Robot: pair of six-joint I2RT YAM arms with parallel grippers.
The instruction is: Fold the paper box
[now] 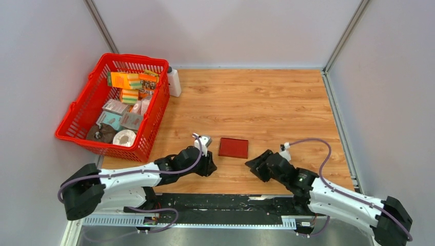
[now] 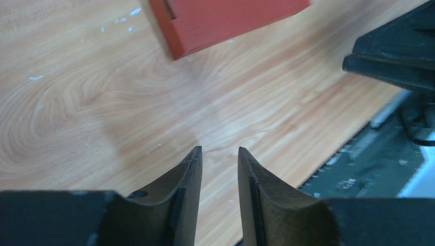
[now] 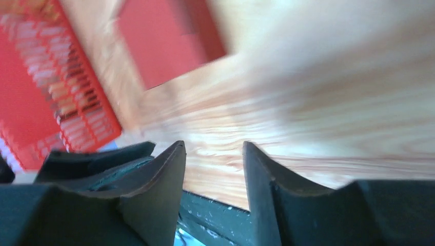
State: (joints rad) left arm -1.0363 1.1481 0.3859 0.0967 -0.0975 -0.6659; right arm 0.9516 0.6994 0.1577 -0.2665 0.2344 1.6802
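Observation:
The paper box [image 1: 233, 147] is a small dark red flat rectangular box lying on the wooden table between my two grippers. It shows at the top of the left wrist view [image 2: 225, 20] and, blurred, at the top of the right wrist view [image 3: 164, 41]. My left gripper [image 1: 209, 165] is just left of the box, apart from it; in its wrist view the gripper [image 2: 219, 149] is open a little and empty. My right gripper [image 1: 255, 165] is just right of the box, also apart; in its wrist view the gripper [image 3: 213, 144] is open and empty.
A big red plastic mesh basket [image 1: 82, 115] with several printed packages stands at the far left. A white bottle [image 1: 174, 82] stands beside its far corner. A black rail [image 1: 225, 202] runs along the near table edge. Grey walls enclose the table.

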